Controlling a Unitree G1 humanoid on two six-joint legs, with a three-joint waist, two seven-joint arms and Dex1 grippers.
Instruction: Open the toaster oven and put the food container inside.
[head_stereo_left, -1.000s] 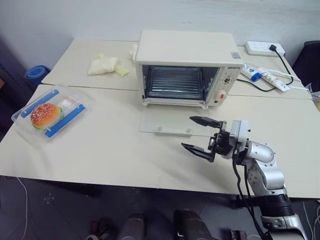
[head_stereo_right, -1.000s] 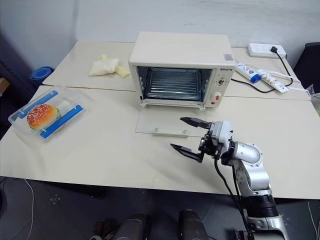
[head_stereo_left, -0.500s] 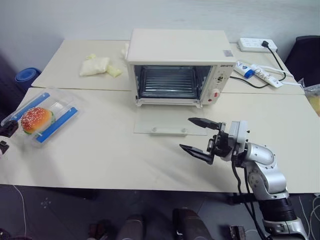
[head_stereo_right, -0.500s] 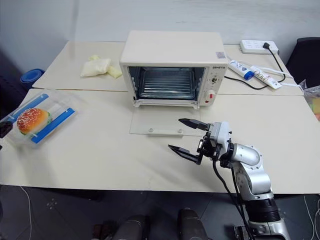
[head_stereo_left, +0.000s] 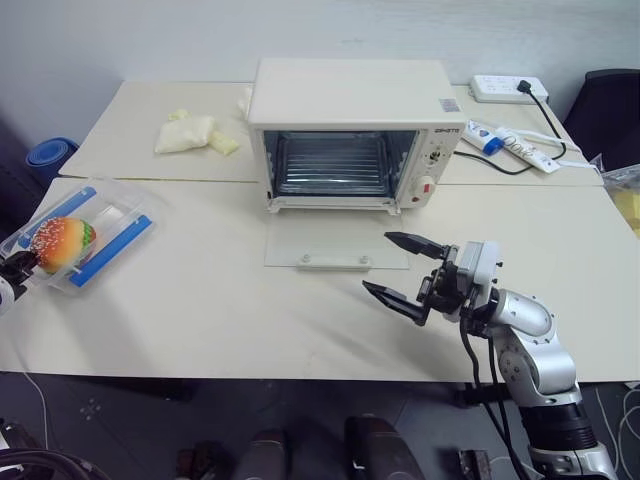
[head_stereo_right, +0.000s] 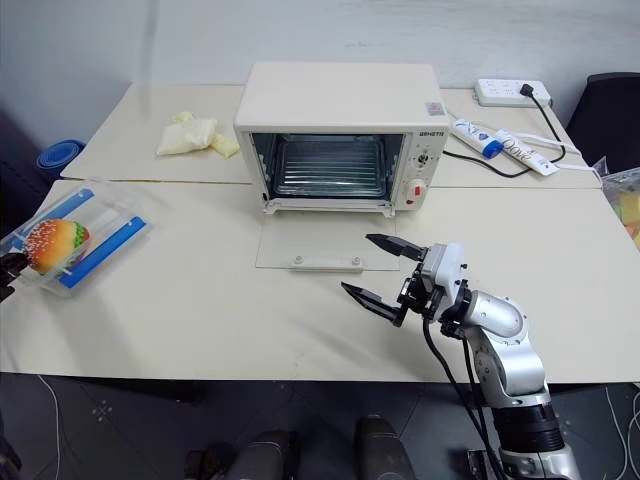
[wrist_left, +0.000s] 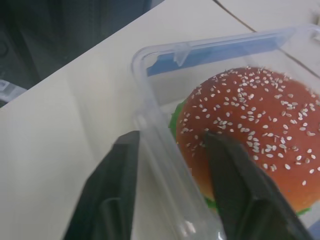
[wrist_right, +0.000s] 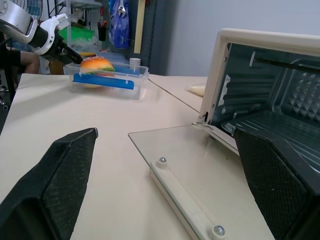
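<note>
Head views, layout: the cream-white boxy toaster oven stands at the back of the pale bench, its glass door already folded flat; the clear shallow rectangular plastic food container with blue strips and a sesame-bun burger sits at the bench's left edge, well apart from the oven.
Head views, right tool: the right tool hovers in front of the door, black fingers spread wide, holding nothing.
Head views, writing: small dark lettering on the oven's front top corner, too small to read.
Left wrist view, grip: the left tool straddles the container's thin corner wall, one finger outside, one inside against the bun; whether it has clamped yet I cannot tell.
Left wrist view, risk: a pinch on one flexible corner may let the box tilt, twist or slip on lifting, and the inner finger may squash the burger.
Right wrist view, risk: the lowered door lies in the path; carried low, the container could catch its edge.
Right wrist view, writing: none legible.
</note>
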